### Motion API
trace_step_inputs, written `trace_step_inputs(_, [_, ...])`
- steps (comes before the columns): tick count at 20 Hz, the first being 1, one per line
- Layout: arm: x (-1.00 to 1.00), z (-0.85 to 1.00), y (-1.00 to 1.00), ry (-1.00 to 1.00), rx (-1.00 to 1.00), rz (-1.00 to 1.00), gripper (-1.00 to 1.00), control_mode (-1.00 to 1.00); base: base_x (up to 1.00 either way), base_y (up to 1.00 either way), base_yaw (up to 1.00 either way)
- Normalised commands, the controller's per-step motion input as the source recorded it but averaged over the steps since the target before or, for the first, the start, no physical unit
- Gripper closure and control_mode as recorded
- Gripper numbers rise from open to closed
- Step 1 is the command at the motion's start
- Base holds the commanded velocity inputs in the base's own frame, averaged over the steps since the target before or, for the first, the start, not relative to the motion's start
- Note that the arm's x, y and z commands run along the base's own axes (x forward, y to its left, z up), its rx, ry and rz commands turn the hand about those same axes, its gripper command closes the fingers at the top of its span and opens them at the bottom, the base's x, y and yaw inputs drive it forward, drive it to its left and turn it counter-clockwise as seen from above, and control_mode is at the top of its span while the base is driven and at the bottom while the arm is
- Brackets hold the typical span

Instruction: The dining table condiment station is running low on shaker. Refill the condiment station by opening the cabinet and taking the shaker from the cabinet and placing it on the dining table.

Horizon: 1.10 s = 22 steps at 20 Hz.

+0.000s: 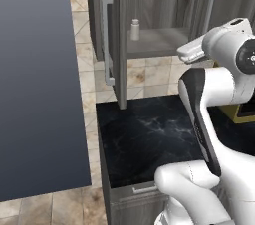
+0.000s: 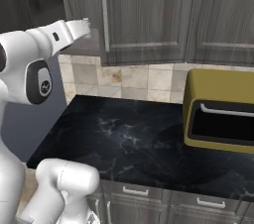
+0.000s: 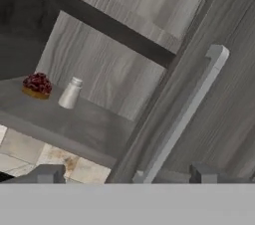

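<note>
- On the low shelf of the open cabinet [image 1: 149, 45], the shaker [image 1: 135, 30] is seen standing upright, at about 12 o'clock in the left base view.
- One cabinet door [image 1: 113, 40] is swung wide open, so the opening step is judged to be done.
- A small dark red thing [image 3: 37, 85] is seen just beside the shaker in the hand view, at about 9 o'clock from it, and the two are not touching.
- The gripper [image 3: 124, 175] is pointed at the shelf, with its fingers [image 3: 49, 173] spread wide apart and nothing held between them.
- The shaker is well apart from the fingers, up at about 10 o'clock in the hand view.
- The step in hand is judged to be the reach for the shaker.
- For the next move, the hand needs to be brought into the shelf, with one finger set on each side of the shaker, and then squeezed.
- Care is needed so the red thing and the closed door's handle [image 3: 184, 114] are not bumped.
</note>
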Motion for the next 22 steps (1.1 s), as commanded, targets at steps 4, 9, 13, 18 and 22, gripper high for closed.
trace_step_inputs(4, [0.01,0.00,0.49,0.12,-0.20,0.05,-1.00,-1.00,0.00,0.00,0.00])
trace_step_inputs(9, [0.04,-0.05,0.21,0.10,-0.17,0.12,-1.00,-1.00,0.00,0.00,0.00])
trace_step_inputs(13, [0.06,-0.02,0.06,0.06,-0.15,0.14,-1.00,-1.00,0.00,0.00,0.00])
trace_step_inputs(18, [0.39,-0.04,0.06,0.11,-0.14,0.10,-1.00,-1.00,0.00,0.00,0.00])
trace_step_inputs(22, [0.41,-0.01,0.22,0.09,-0.18,0.01,-1.00,-1.00,0.00,0.00,0.00])
